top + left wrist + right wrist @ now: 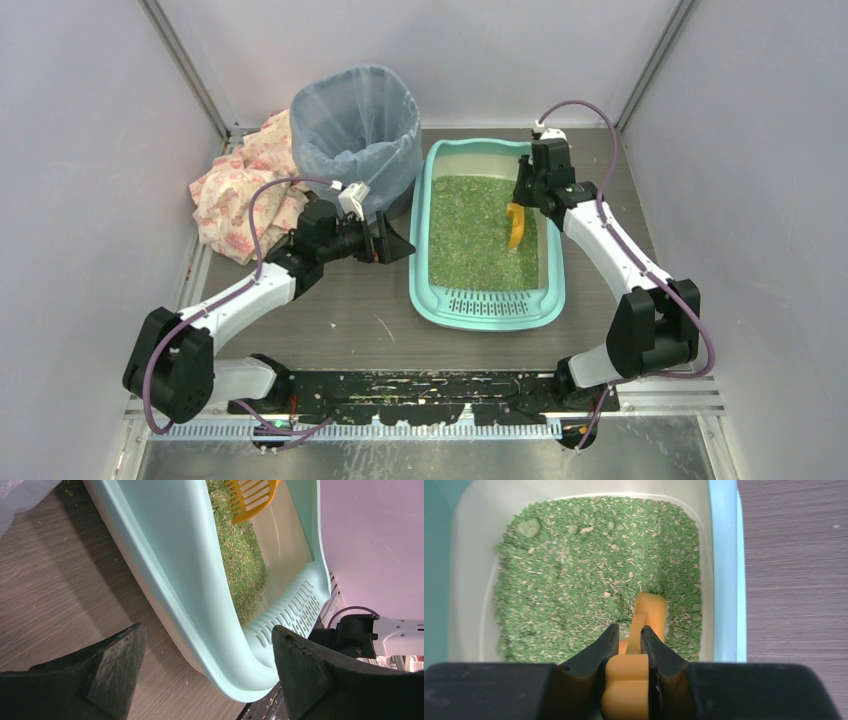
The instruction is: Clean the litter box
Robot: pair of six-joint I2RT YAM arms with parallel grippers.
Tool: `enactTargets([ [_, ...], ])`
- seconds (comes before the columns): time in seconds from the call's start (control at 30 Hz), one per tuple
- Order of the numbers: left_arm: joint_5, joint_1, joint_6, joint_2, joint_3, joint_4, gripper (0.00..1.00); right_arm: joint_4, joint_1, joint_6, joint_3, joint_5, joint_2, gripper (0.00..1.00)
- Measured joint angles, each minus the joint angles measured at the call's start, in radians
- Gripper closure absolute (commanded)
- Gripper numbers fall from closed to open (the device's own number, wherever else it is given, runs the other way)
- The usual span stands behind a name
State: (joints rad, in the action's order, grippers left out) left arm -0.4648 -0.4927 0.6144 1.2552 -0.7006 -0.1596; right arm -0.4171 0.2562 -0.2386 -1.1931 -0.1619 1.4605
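Note:
The teal litter box sits mid-table, its slotted grate step at the near end and green litter inside. My right gripper is shut on the handle of the orange slotted scoop, whose head dips into the litter by the right wall; the right wrist view shows the handle between my fingers and the head in the litter. My left gripper is open and empty, just left of the box's left rim, the near corner between its fingers.
A blue-grey bag-lined round bin stands behind my left gripper, close to the box's far left corner. A floral cloth lies left of the bin. Enclosure walls stand on three sides. Litter crumbs dot the table near the arm bases.

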Motion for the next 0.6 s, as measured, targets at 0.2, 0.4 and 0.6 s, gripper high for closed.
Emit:
enactTargets([
  [0.2,0.000,0.000,0.000,0.000,0.000,0.000,0.06,0.058,-0.057,-0.063,0.034,0.153,-0.015,0.99],
  [0.4,0.000,0.000,-0.003,0.000,0.000,0.000,0.06,0.120,-0.075,-0.106,0.069,0.245,-0.016,0.99],
  [0.6,0.000,0.000,-0.005,0.000,0.000,0.000,0.06,0.188,-0.083,-0.153,0.106,0.330,-0.011,0.99],
])
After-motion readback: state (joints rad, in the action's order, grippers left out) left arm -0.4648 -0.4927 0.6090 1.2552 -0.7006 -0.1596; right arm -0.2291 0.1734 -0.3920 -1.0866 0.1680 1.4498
